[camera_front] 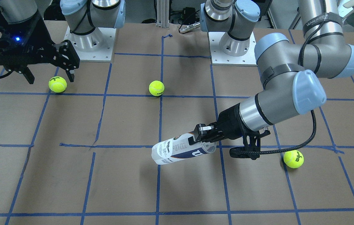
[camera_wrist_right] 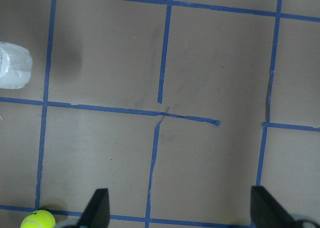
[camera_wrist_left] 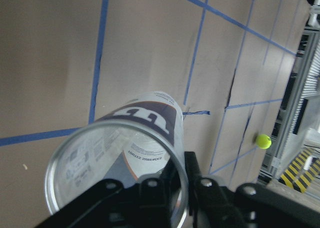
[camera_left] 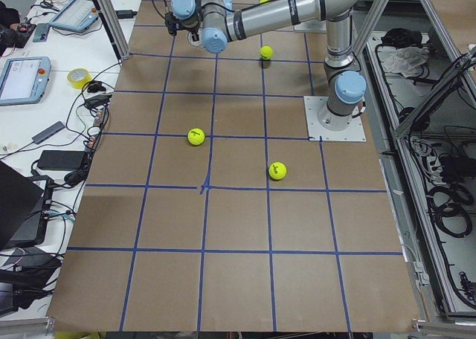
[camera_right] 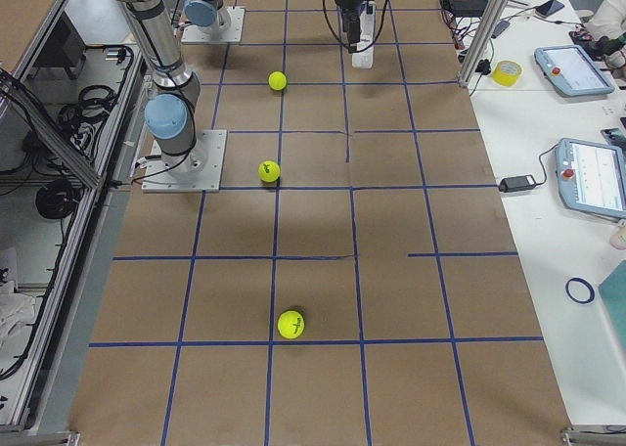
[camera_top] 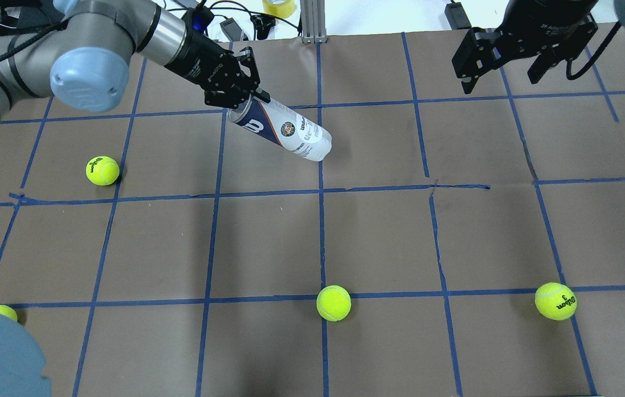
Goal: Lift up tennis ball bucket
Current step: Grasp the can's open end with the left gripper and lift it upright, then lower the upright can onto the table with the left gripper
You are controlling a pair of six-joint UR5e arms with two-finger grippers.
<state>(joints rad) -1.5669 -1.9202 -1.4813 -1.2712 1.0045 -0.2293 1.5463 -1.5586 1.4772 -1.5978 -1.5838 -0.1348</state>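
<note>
From across the table, the left gripper (camera_front: 199, 137) is clamped on the open rim of the tennis ball bucket (camera_front: 177, 150), one finger outside the clear wall. The bucket is tilted, its closed end lower and pointing towards the view's left. Its shadow falls apart from it on the brown table (camera_front: 127, 187), so it looks raised. The right gripper (camera_front: 50, 76) hangs at the far left with its fingers spread and nothing between them. A tennis ball (camera_front: 57, 84) lies under it, a second ball (camera_front: 156, 88) lies mid-table, and a third ball (camera_front: 293, 159) lies right of the bucket.

From overhead, the bucket (camera_top: 285, 131) slants from the left gripper (camera_top: 238, 98) in the far left-centre. The right gripper (camera_top: 501, 82) is spread wide at the far right, well apart from the bucket.

From the table's left end, the left arm reaches to the far end; the bucket is too small to make out.

From the right end, the bucket's pale end (camera_right: 363, 55) shows far off.

The left wrist camera looks down the bucket's open mouth (camera_wrist_left: 117, 173), with a black finger (camera_wrist_left: 150, 193) against the rim.

The right wrist camera shows two fingertips (camera_wrist_right: 97, 210) wide apart over bare paper, and the bucket's closed end (camera_wrist_right: 14, 65) at the left edge.
</note>
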